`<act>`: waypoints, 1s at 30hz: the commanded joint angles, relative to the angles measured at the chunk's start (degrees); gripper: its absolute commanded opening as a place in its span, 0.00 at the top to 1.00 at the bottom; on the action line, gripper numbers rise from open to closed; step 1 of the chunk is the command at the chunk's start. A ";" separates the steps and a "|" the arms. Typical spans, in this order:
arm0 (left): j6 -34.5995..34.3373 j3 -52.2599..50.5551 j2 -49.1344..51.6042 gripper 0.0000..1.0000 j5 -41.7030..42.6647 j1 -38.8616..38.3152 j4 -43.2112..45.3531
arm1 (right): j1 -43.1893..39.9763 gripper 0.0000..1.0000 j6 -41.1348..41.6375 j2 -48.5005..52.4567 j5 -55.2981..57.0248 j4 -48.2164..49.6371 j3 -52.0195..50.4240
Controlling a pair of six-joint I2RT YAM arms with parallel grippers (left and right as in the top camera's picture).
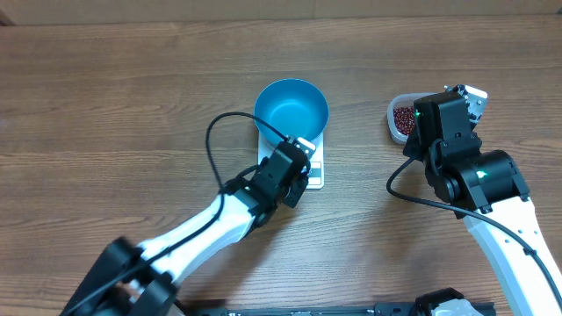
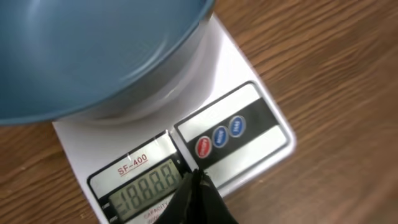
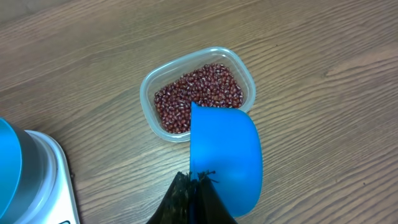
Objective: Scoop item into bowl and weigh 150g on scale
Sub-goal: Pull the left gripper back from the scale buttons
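Left claw (image 2: 196,180) pressed together, tip at the scale (image 2: 264,152) near edge by its display; bowl (image 1: 291,110) sits on it, just beyond. Right claw (image 3: 194,186) pinches blue scoop (image 3: 225,155); beans (image 3: 199,96) in clear tub (image 3: 147,87) just beyond.

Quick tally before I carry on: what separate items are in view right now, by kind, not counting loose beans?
Round blue bowl: 1
Flat white kitchen scale: 1
Clear rectangular plastic tub, holding dark red beans: 1
Bright blue scoop: 1
Total: 4
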 commanded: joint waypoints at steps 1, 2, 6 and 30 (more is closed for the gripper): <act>0.79 0.35 -4.37 0.90 5.11 0.24 -2.51 | -0.44 0.96 0.20 0.11 1.01 0.46 1.36; 0.48 0.35 -5.44 0.70 5.62 0.26 -3.72 | -0.44 0.96 0.20 0.11 1.01 0.46 1.36; -0.31 0.35 -8.70 0.00 5.70 0.28 -7.45 | -0.44 0.96 0.20 0.11 1.01 0.48 1.36; -0.66 0.44 -21.92 0.01 2.93 0.33 -18.80 | -0.44 0.96 -0.28 0.11 1.01 0.42 1.36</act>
